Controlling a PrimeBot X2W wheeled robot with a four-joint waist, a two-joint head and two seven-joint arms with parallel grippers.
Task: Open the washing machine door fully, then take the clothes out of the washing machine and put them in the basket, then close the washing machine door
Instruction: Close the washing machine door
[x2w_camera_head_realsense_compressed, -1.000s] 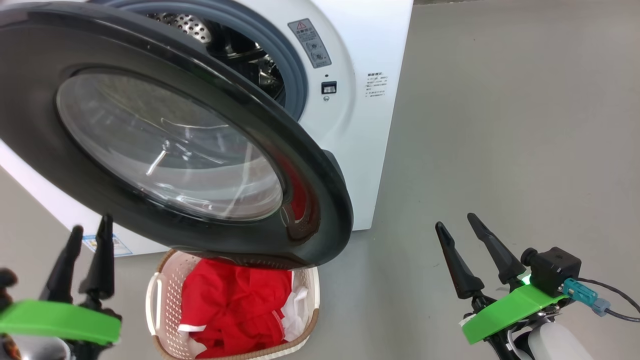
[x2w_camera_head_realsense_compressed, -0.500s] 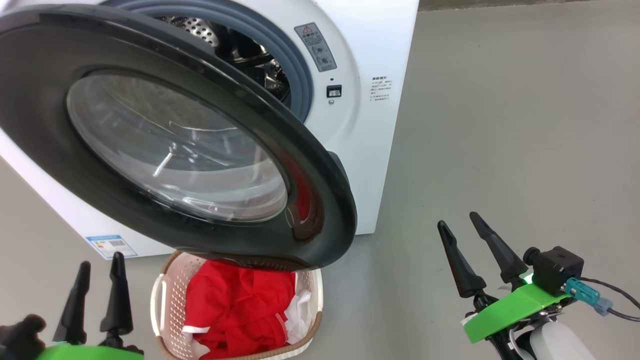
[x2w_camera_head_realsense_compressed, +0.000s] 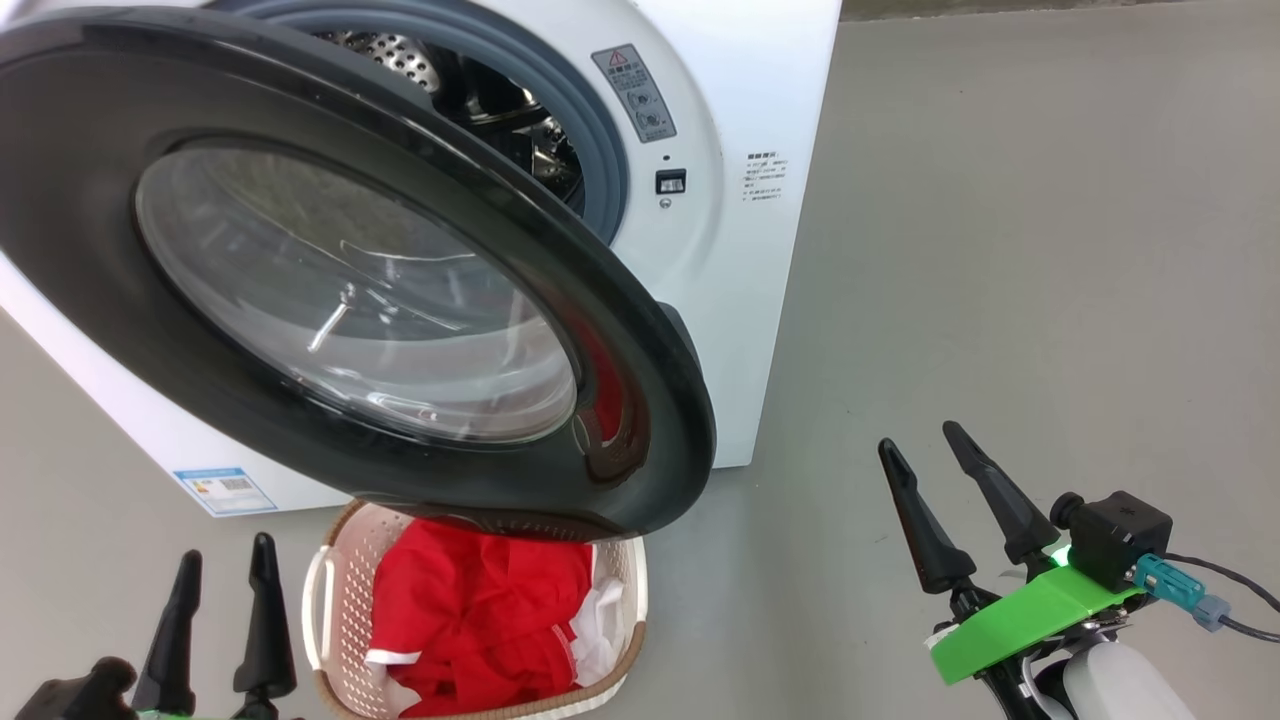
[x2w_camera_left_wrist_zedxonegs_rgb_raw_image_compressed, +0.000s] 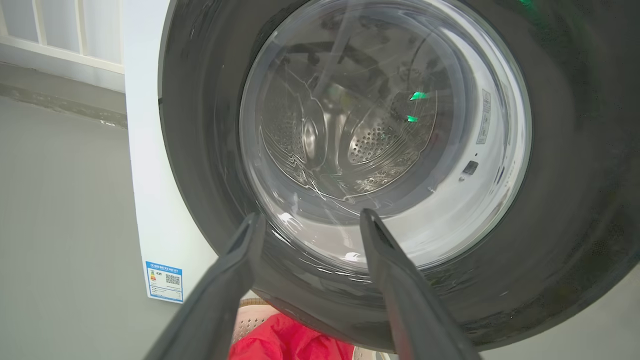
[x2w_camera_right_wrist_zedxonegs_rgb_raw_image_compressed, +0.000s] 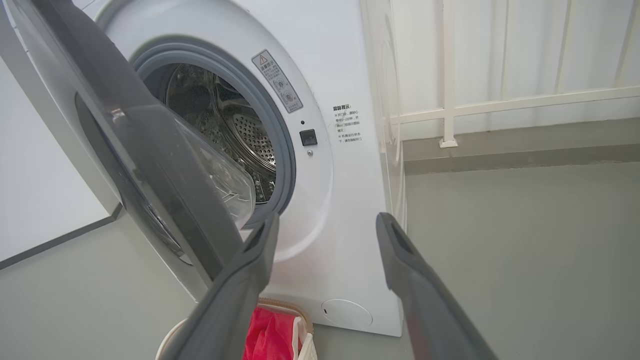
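The white washing machine (x2w_camera_head_realsense_compressed: 745, 320) stands with its black washing machine door (x2w_camera_head_realsense_compressed: 60, 220) swung half out towards me, the steel drum (x2w_camera_right_wrist_zedxonegs_rgb_raw_image_compressed: 235, 135) showing behind it. Below the door's lower edge sits the cream basket (x2w_camera_head_realsense_compressed: 340, 610), holding the red clothes (x2w_camera_head_realsense_compressed: 470, 620) with white trim. My left gripper (x2w_camera_head_realsense_compressed: 227, 548) is open at the lower left, beside the basket's left handle, holding nothing. In the left wrist view the left gripper (x2w_camera_left_wrist_zedxonegs_rgb_raw_image_compressed: 312, 215) points at the door's glass (x2w_camera_left_wrist_zedxonegs_rgb_raw_image_compressed: 385, 135). My right gripper (x2w_camera_head_realsense_compressed: 918, 437) hangs open and empty over the floor, right of the machine.
Grey floor (x2w_camera_head_realsense_compressed: 1000, 250) stretches open to the right of the machine. A blue label (x2w_camera_head_realsense_compressed: 224, 491) marks the machine's lower left corner. A white wall with rails (x2w_camera_right_wrist_zedxonegs_rgb_raw_image_compressed: 500, 100) runs behind the machine. The door overhangs the basket's far end.
My left gripper has dropped lower and drifted right towards the basket, still open. The head camera shifted slightly. Door, basket, clothes and right gripper stay put.
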